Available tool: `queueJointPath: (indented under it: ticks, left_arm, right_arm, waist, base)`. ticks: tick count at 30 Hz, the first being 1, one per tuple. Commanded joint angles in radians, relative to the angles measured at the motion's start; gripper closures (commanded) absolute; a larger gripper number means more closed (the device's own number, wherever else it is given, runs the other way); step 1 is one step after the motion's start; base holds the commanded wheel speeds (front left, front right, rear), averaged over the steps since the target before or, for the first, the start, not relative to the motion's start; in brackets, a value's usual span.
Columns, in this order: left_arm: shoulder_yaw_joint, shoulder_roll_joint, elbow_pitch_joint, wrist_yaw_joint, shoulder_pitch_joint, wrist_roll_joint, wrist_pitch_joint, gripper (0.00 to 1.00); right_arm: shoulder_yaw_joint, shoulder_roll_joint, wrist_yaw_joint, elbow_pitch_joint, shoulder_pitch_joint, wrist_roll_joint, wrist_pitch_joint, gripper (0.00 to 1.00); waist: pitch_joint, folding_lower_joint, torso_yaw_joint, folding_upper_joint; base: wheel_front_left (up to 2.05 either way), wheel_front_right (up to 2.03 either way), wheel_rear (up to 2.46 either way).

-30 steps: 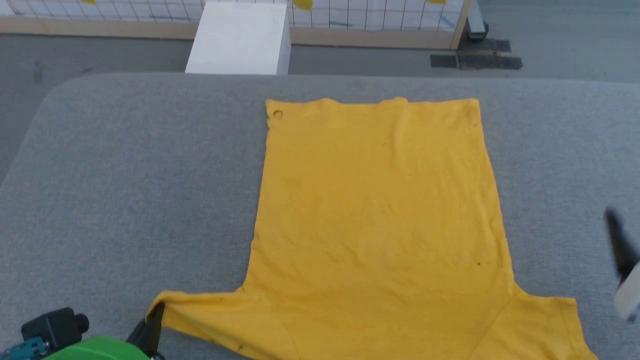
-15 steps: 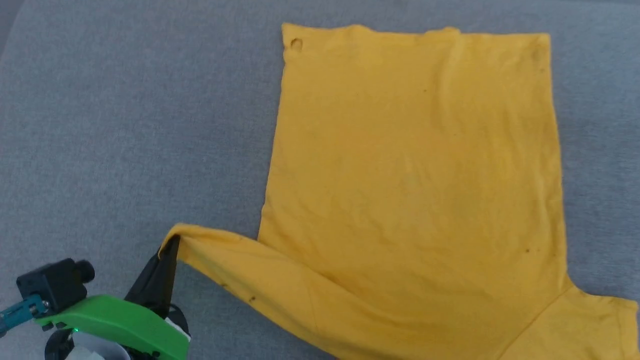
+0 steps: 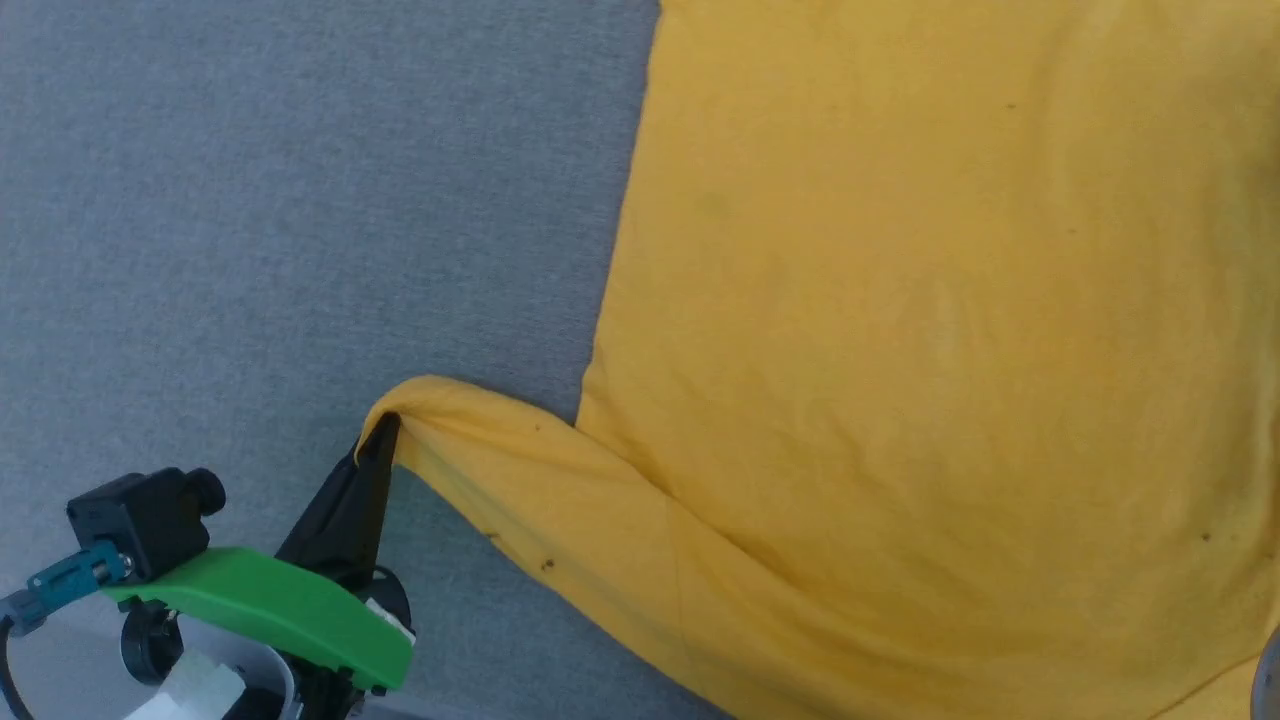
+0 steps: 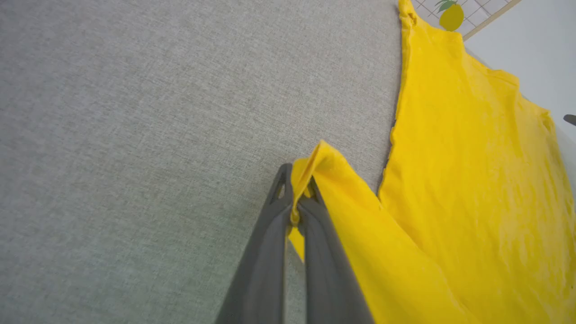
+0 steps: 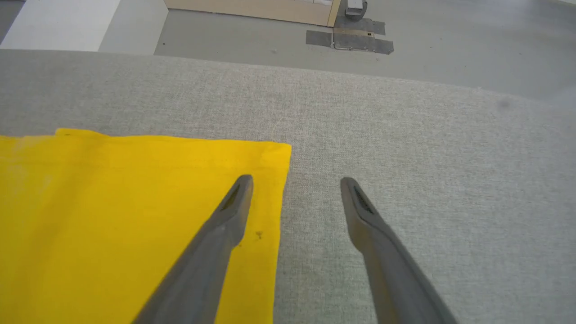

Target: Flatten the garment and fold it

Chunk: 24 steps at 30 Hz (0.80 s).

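— Where is the shirt on your screens?

— The bright yellow thin cotton T-shirt lies plain side up on the grey fabric-covered tabletop, taking up the right of my head view. Its body is flat with shallow creases. The sleeve, at lower centre, is raised off the tabletop into a ridge.

— What has hold of it?

— My left pincer, its long dark fingers together, is clamped on the sleeve's edge. In the left wrist view, yellow cloth bunches between the tips at centre frame. The arm's green housing sits at the head view's lower left.

— And the right?

— My right pincer stands wide apart, holding nothing. In its wrist view one finger is over the shirt's squared corner at centre left, the other over bare grey tabletop. I cannot tell whether either tip touches down.
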Motion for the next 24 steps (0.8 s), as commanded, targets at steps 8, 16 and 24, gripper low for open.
queueJointPath:
  ticks: [8,16,24]
  left_arm:
    - [0.001,0.005,0.005,0.0,-0.011,0.014,-0.004,1.0]
    - [0.007,0.012,-0.005,0.011,-0.002,0.021,-0.001,1.0]
    - [0.008,0.022,-0.002,0.027,0.012,0.029,0.016,1.0]
  right_arm:
    - [-0.106,0.033,-0.001,0.059,0.032,-0.046,-0.038,0.64]
    - [-0.102,0.036,-0.001,0.073,0.013,-0.041,-0.116,1.0]
    - [-0.074,-0.008,-0.001,-0.019,0.112,0.092,-0.161,1.0]
  waist:
    - [0.006,-0.0002,0.064,0.0]
    - [-0.037,-0.0002,0.022,0.0]
    - [-0.166,-0.0002,-0.044,0.0]
  base:
    - [0.0,0.0,0.0]
    - [0.0,0.0,0.0]
    - [0.0,0.0,0.0]
